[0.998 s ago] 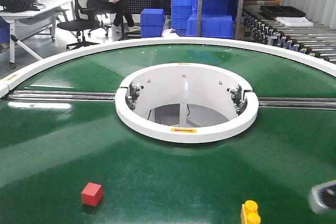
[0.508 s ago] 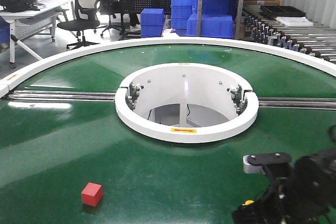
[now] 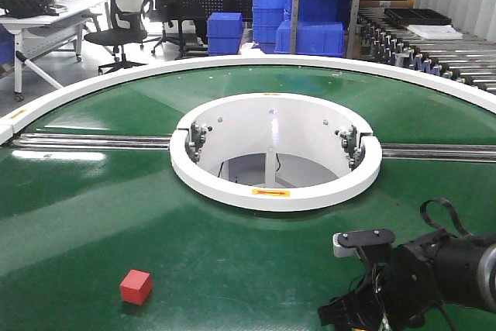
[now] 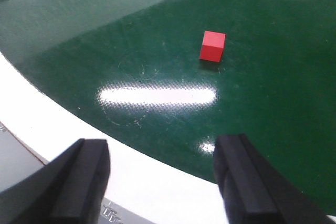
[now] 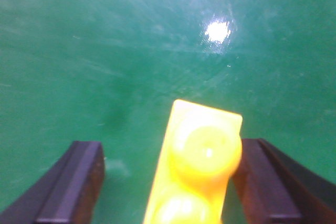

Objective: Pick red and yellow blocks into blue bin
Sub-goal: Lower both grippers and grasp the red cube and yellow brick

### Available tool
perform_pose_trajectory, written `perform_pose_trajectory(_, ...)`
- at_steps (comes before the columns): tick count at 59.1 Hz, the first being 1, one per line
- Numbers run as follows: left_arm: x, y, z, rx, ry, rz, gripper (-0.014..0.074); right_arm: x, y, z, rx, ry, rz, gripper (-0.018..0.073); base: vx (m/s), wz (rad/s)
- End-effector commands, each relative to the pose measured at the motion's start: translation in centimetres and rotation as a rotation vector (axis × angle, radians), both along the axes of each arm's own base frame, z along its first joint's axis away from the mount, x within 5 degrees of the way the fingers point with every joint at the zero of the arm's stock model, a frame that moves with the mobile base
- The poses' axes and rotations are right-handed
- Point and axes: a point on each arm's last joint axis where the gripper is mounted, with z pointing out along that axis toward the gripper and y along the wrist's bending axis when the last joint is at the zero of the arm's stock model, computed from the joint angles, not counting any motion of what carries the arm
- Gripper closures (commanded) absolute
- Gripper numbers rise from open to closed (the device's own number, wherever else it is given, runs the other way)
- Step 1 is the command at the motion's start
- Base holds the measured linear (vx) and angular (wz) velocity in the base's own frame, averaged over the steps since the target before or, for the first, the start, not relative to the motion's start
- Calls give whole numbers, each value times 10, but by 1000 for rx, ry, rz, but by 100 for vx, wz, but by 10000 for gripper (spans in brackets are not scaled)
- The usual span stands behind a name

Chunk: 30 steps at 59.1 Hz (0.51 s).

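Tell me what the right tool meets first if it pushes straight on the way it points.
The yellow studded brick, which sits off-centre between the open fingers of the right tool. Behind it lies only the green belt; depth is hard to judge.

A small plain red plastic cube [image 3: 136, 286] rests flat on the green counter [image 3: 77, 215]; a yellow studded plastic brick [image 5: 197, 161] lies studs-up there too.

The left hand [image 4: 160, 149] hangs over the near edge of the green table [image 4: 283, 87], its two dark fingers [image 4: 79, 179] spread wide with nothing between them. Beneath them curves the white rim [image 4: 147, 178]. The red cube [image 4: 212, 45] sits farther out, right of centre, well apart from the hand. A glare patch [image 4: 157, 95] lies between cube and rim.
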Motion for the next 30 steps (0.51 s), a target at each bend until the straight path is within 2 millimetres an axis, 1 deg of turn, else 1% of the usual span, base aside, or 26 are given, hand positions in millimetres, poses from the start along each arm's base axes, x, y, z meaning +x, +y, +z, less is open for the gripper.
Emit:
perform_pose_trajectory(1,5,-2,15,-10,-99,-14,67,8,1,19,11,-96,10,60,0,0)
perform_pose_trajectory(7,5,-2,15,-10,-99,-14,67,9,2,13,11,-80,2,93,0,0)
perform_pose_trajectory(11,5,-2,15,-10,-99,-14,74,9,1,12,9,-75,2,134,0,0)
perform_pose_trajectory(18,5,-2,15,-10,-101,-14,76,7,1,18,12,-88,1,241,0,0)
perform_pose_trajectory(25,5,-2,16,-11,-111,-15,76,2,0,39,23,-132,1,316,0,0)
perform_pose_trajectory(30,6,-2,18,-13,-136,-16,76,-7,-3,61,16,-177,30,326,0,0)
